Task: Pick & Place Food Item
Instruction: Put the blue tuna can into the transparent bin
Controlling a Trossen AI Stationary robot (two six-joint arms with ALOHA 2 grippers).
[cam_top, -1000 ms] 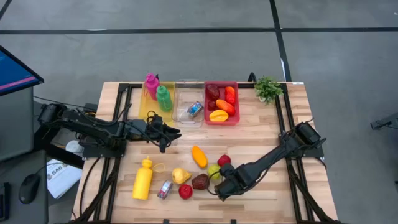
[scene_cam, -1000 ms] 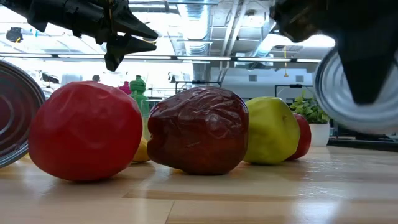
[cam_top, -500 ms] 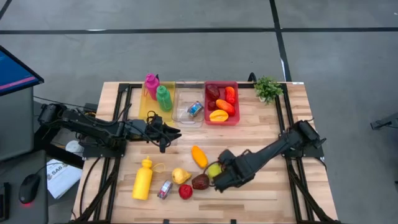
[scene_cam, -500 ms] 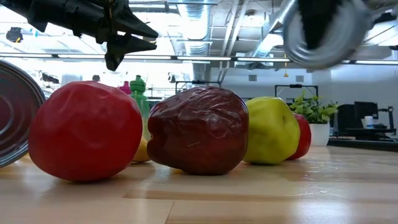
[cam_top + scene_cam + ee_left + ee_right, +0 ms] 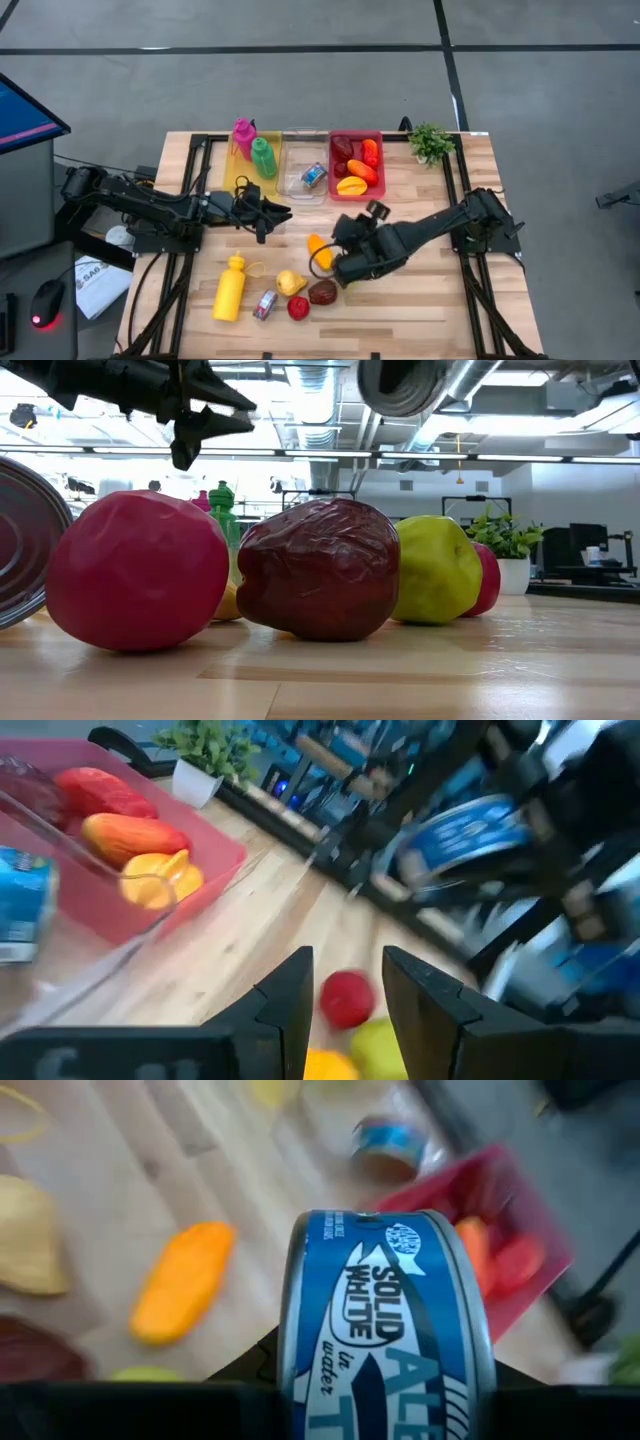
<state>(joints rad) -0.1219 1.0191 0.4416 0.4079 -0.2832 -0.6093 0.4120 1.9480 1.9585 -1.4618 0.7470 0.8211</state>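
Lighting: even and bright from overhead, strip lights and pale ceiling ducts visible behind the table in the low view, so my arms throw only faint, soft shadows on the light wooden slatted table [image 5: 420, 300] seen from above. Sharpness: the high view is crisp; in the low view the wrinkled dark red fruit [image 5: 320, 568] is sharp, with small highlights on its skin. Defects: my wrist views are smeared by motion blur, only the blue-labelled round tin [image 5: 388, 1330] reading clearly.
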